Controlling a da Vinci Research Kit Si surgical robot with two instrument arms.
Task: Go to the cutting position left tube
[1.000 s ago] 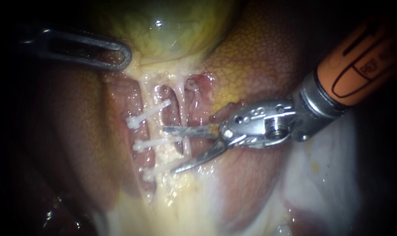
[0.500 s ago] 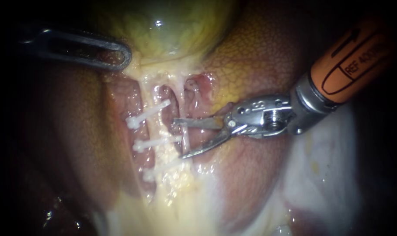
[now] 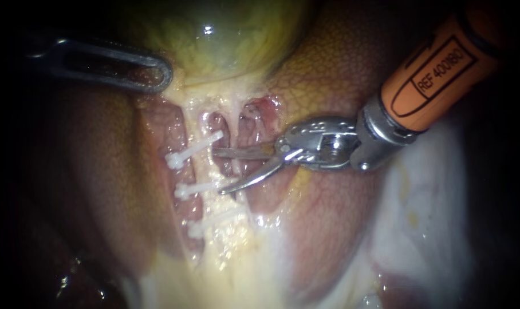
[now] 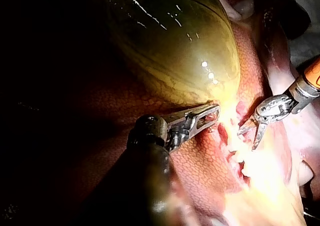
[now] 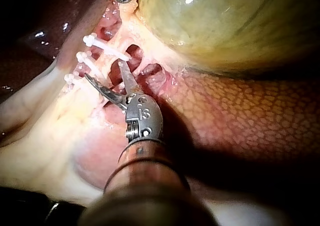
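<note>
The left tube (image 3: pixel 201 167) runs down from the gallbladder (image 3: pixel 214 40) and carries three white clips: upper (image 3: pixel 192 150), middle (image 3: pixel 198 187), lower (image 3: pixel 209 223). My right instrument (image 3: pixel 217 171) comes in from the upper right with its blades open. They straddle the thin right tube (image 3: pixel 241 123), and their tips reach the left tube between the upper and middle clips. In the right wrist view the open blades (image 5: pixel 103 69) lie beside the clips (image 5: pixel 91 60). My left instrument (image 3: pixel 154 73) sits at the gallbladder's lower edge, jaws (image 4: pixel 206 115) shut on its pale tissue.
Mottled liver (image 3: pixel 340 80) lies to the right under the right instrument's orange shaft (image 3: pixel 437 68). Pale yellow fat (image 3: pixel 237 252) spreads below the clips, and white tissue (image 3: pixel 426 200) sits at lower right. Dark liver (image 3: pixel 88 171) fills the left.
My right instrument has moved up toward the gallbladder and left. Its blades went from around the middle and lower clips to between the upper and middle ones, and narrowed slightly. My left instrument stayed still.
</note>
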